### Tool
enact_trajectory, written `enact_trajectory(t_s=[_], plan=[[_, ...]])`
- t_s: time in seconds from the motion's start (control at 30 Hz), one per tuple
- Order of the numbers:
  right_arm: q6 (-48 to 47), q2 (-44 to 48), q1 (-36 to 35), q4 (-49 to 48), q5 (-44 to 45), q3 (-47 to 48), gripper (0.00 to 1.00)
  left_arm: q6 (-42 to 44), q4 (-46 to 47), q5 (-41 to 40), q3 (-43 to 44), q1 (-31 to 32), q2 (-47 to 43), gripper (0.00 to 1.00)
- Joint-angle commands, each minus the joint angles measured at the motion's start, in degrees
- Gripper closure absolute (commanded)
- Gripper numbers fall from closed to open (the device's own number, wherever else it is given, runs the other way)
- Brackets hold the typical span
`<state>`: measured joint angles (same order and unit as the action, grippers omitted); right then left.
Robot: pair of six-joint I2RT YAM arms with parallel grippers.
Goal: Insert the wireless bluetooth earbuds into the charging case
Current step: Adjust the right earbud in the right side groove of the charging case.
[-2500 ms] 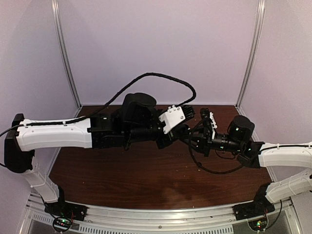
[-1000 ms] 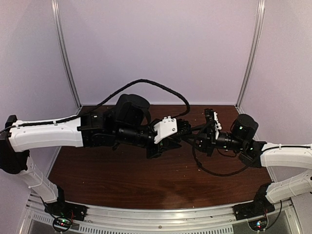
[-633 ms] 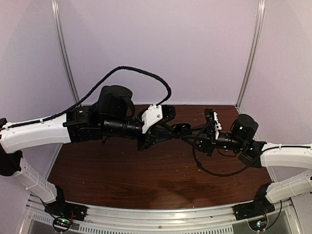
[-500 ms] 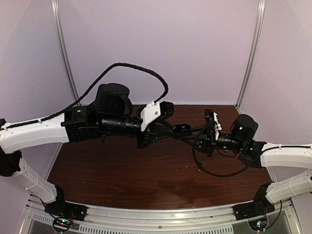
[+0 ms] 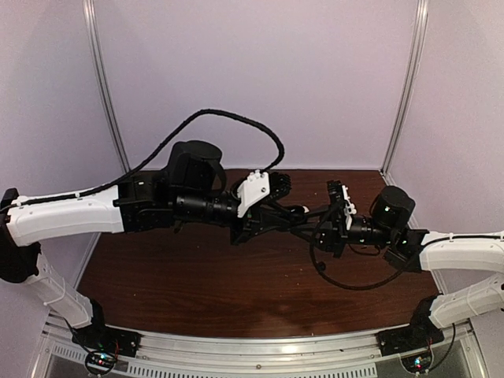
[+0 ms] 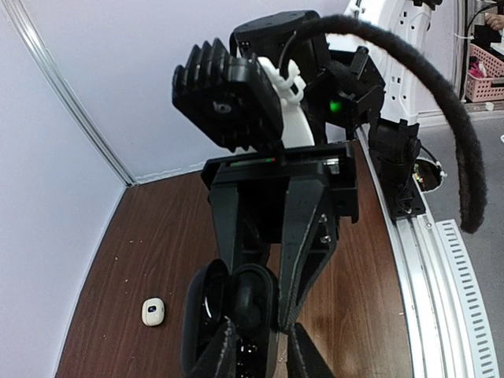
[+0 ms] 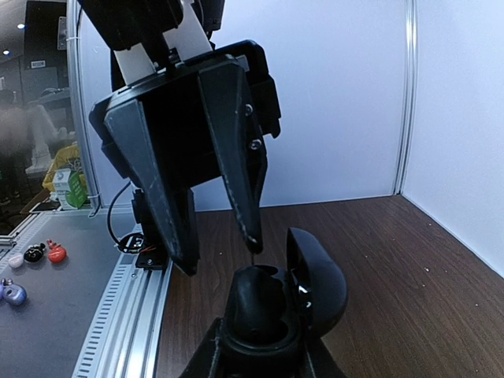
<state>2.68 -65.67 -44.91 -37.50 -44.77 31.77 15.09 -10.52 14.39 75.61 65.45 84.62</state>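
My right gripper (image 5: 313,230) is shut on a black charging case (image 7: 264,315) and holds it above the brown table (image 5: 236,283). The lid (image 7: 319,283) stands open to the right. The case's inner pockets look dark, and I cannot tell what is in them. My left gripper (image 7: 219,253) hangs open just above the case, with nothing visible between its fingers. In the left wrist view the open case (image 6: 228,315) sits right beyond my left fingertips (image 6: 224,354). A small white rounded object (image 6: 153,312) lies on the table to the left. No earbud shows clearly.
The aluminium rail (image 6: 425,260) runs along the table's near edge. Purple walls and metal corner posts (image 5: 106,94) enclose the back and sides. A black cable (image 5: 346,276) loops under the right arm.
My left gripper pulled away to the left and up from the case, then came back right and down to just above it. The right gripper kept holding the case.
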Motion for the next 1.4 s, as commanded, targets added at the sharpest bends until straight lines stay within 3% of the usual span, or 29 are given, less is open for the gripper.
enact_trajectory(t_s=[0.0,0.37,0.73,0.93,1.37], plan=[[-1.1,0.1,-0.7,-0.6,-0.6,2.0,1.00,0.9,2.4,0.3,1.5,-0.2,1.1,0.75],[-1.9,-0.1,-1.7,1.3,-0.2,2.6,1.00,0.5,2.6,-1.6,1.8,-0.1,2.0,0.72],[-4.3,0.3,-2.1,2.5,1.2,2.3,1.00,1.2,2.2,2.5,1.1,-0.2,1.3,0.73],[-4.9,0.9,-2.1,3.3,1.8,2.2,1.00,1.1,-0.8,3.3,3.6,-0.1,3.5,0.80],[-6.3,1.1,-2.2,6.8,2.4,3.1,1.00,1.6,-8.7,0.2,9.1,-0.6,6.9,0.84]])
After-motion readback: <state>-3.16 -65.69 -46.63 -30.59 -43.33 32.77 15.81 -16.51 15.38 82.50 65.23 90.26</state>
